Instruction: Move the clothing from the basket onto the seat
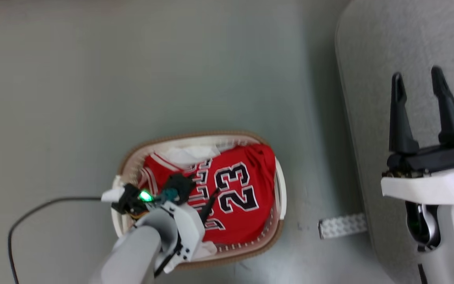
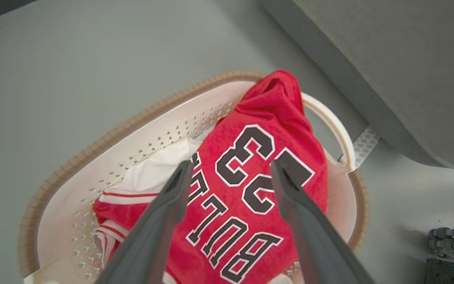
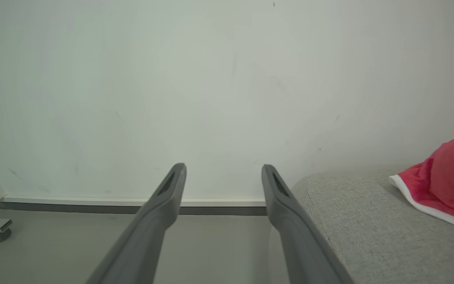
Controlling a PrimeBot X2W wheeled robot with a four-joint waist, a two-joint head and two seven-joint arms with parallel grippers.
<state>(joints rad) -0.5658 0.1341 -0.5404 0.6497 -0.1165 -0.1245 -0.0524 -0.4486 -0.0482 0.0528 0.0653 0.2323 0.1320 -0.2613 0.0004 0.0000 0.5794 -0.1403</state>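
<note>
Here we find the left gripper hanging over the basket, its two dark fingers spread apart with nothing between them; we cannot tell whether the tips touch the cloth below. Directly beneath it lies the red jersey, lettering and the number 23 facing up, covering most of the basket's interior. One bunched fold of it rises at the basket's corner nearest the seat. A white garment shows from under the jersey along the basket's far wall. The basket stands on the grey floor, beside the seat but apart from it. A dark cable runs above the floor to the left gripper's wrist, and a pale perforated strip lies on the floor at the seat's base. The right gripper is held over the seat's near edge, fingers parted and holding nothing. In the right wrist view, a plain red garment with white trim rests on the seat, to the right of the gripper's fingers. Beyond the seat we see a pale wall with a dark baseboard.
</note>
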